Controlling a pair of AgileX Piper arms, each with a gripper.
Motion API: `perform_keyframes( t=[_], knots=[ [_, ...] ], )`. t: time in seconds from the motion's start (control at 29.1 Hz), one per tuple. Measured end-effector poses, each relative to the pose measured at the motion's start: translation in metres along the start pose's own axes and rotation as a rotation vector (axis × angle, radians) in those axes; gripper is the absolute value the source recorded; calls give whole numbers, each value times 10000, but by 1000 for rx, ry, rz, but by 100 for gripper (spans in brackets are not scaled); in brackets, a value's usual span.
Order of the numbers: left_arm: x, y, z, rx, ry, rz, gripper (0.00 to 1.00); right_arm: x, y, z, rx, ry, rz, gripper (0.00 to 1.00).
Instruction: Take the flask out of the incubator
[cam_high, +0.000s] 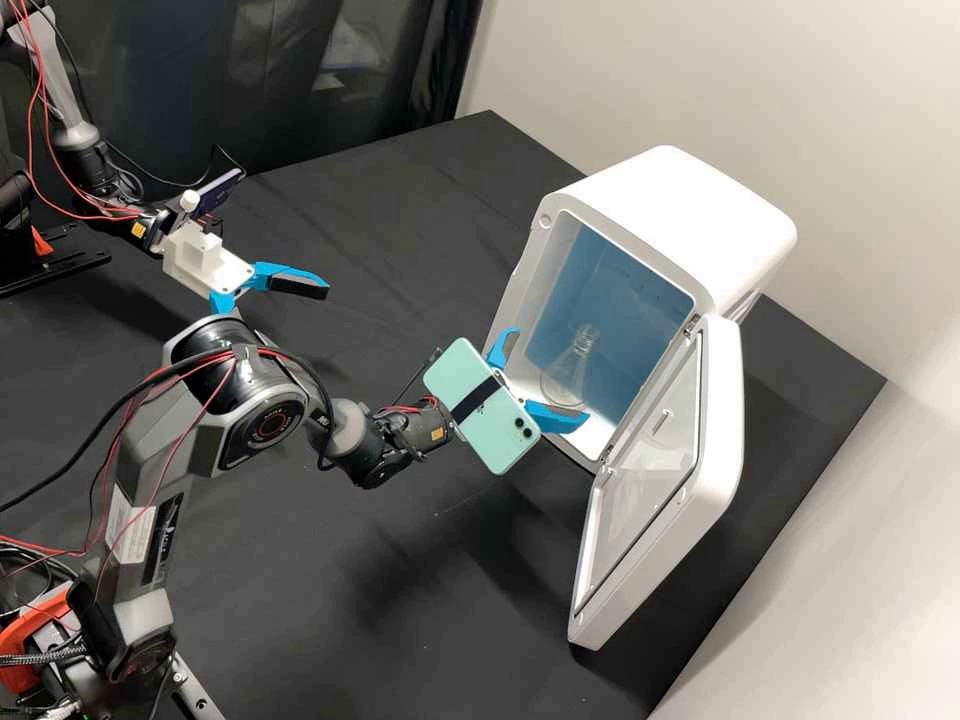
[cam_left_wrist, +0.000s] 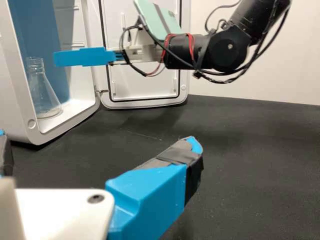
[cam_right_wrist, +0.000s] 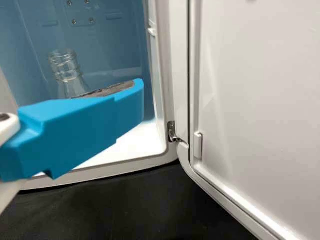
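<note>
Notably, the right hand (cam_high: 530, 385), spread open, sat at the incubator (cam_high: 690, 215) mouth, upright flask (cam_high: 572, 362) straight ahead inside; left hand (cam_high: 268, 295), also spread, hung well apart.

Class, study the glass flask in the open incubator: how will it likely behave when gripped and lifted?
The flask looks like clear glass, so probably fragile and slippery. It appears empty, so likely light. Its wide base suggests it stands steadily, though a push at the neck might tip it.
</note>
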Motion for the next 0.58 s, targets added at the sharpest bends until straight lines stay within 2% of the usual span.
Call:
perform_keyframes(
  t=[0.21,0.24,0.38,0.58],
  knots=[
    [0,0,0,0,0,0,100,167,-60,-68,-36,8,-20,100],
    [0,0,0,0,0,0,100,201,-59,-68,-34,6,-17,100],
    [0,0,0,0,0,0,100,336,-68,-40,-23,-25,-13,100],
    [0,0,0,0,0,0,100,542,-93,0,-37,-62,-12,100]
  ],
)
